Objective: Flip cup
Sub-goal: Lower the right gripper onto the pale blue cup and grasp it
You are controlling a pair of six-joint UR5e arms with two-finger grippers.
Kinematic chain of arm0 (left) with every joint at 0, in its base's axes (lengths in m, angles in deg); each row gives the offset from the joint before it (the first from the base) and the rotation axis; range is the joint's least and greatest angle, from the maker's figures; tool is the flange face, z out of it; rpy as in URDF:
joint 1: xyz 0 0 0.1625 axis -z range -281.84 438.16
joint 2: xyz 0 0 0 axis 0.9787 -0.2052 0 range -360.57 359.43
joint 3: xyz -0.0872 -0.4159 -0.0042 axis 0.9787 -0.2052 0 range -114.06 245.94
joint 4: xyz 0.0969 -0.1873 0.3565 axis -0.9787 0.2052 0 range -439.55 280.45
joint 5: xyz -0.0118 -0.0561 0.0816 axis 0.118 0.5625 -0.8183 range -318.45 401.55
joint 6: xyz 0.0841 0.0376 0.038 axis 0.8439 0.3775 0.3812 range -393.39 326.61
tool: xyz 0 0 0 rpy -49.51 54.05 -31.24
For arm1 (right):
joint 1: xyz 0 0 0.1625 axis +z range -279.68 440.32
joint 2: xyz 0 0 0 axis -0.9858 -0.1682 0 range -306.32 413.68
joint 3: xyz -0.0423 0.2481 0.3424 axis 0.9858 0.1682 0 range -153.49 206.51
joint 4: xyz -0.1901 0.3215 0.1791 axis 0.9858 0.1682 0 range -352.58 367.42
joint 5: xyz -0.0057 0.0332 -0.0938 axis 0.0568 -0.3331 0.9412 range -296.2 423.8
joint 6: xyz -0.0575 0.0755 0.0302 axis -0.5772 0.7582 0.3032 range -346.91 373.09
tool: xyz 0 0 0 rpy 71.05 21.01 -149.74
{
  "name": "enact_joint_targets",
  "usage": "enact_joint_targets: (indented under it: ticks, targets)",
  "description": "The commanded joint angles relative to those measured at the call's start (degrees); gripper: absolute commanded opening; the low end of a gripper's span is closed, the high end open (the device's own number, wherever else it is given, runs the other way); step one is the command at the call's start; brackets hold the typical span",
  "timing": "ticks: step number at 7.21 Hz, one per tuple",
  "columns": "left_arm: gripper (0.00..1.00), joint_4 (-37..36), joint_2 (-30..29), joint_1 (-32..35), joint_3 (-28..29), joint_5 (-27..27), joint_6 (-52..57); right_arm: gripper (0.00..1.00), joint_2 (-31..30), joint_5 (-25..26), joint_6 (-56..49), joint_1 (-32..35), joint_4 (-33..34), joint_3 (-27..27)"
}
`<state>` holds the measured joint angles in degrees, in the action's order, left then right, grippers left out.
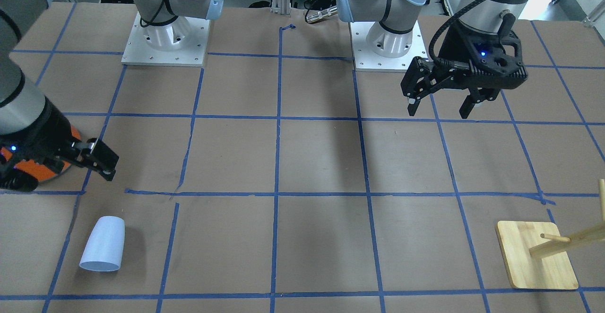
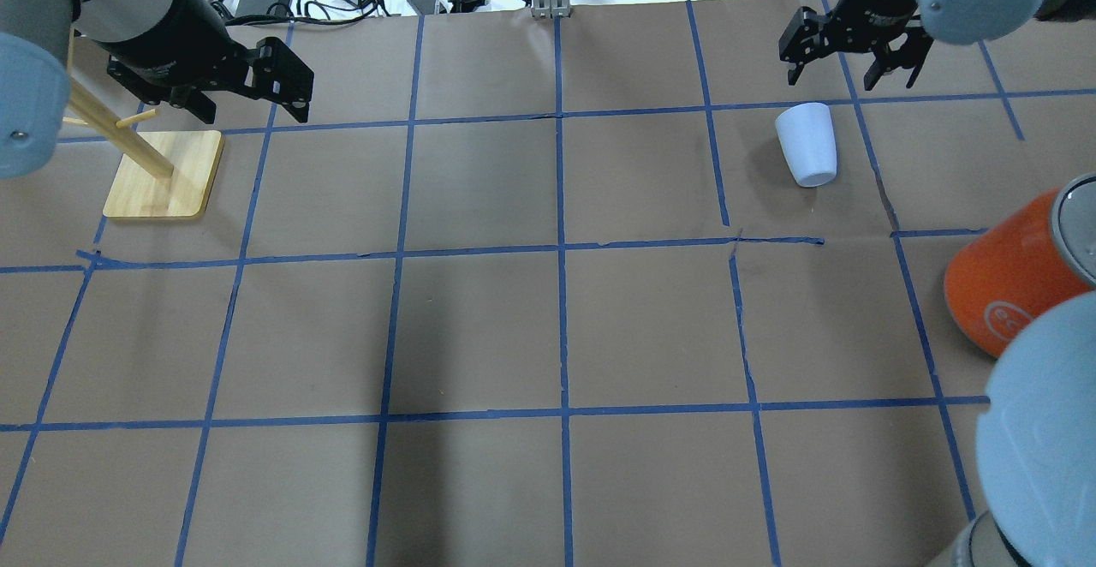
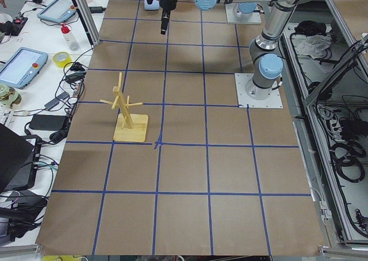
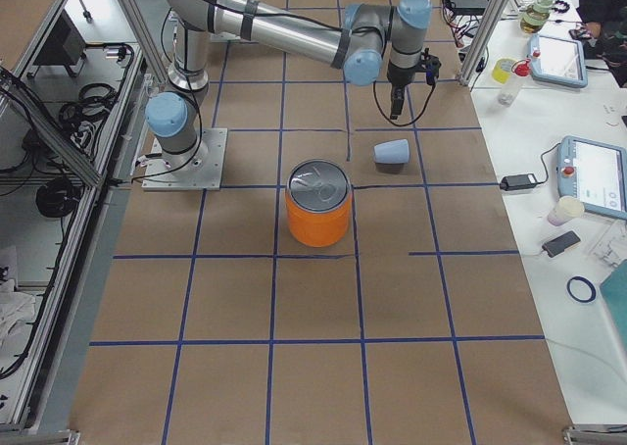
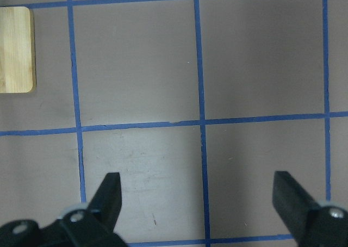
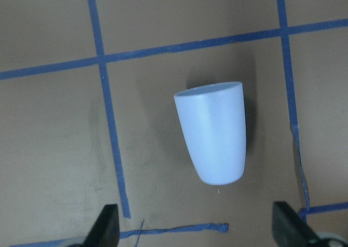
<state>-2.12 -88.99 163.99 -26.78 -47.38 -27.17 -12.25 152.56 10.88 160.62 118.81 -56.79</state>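
Note:
The pale blue-white cup lies on its side on the brown table, wide mouth pointing away from the robot. It also shows in the front-facing view, the exterior right view and the right wrist view. My right gripper is open and empty, hovering above the cup's narrow end. In its wrist view, both fingertips frame the cup without touching it. My left gripper is open and empty above the table on the far side, also seen in the overhead view.
A large orange cylinder with a silver top stands at the robot's right, close to the right arm. A wooden peg rack on a square base stands to the left of the left arm. Blue tape lines grid the table.

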Motion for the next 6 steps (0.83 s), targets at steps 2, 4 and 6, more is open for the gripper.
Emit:
enact_joint_targets:
  ticks: [2,4,6]
  targets:
    - [1.0,0.0,0.0,-0.06,-0.01,0.07,-0.07,0.96,9.3,-0.17,-1.39,-1.29,18.65,-6.26]
    - [1.0,0.0,0.0,-0.14,-0.01,-0.02,-0.07,0.95,10.38,-0.08,-1.48,-1.29,19.13,-7.14]
    - [1.0,0.0,0.09,-0.06,-0.01,-0.02,-0.07,0.77,10.56,0.36,-1.65,-1.29,19.05,-8.02]
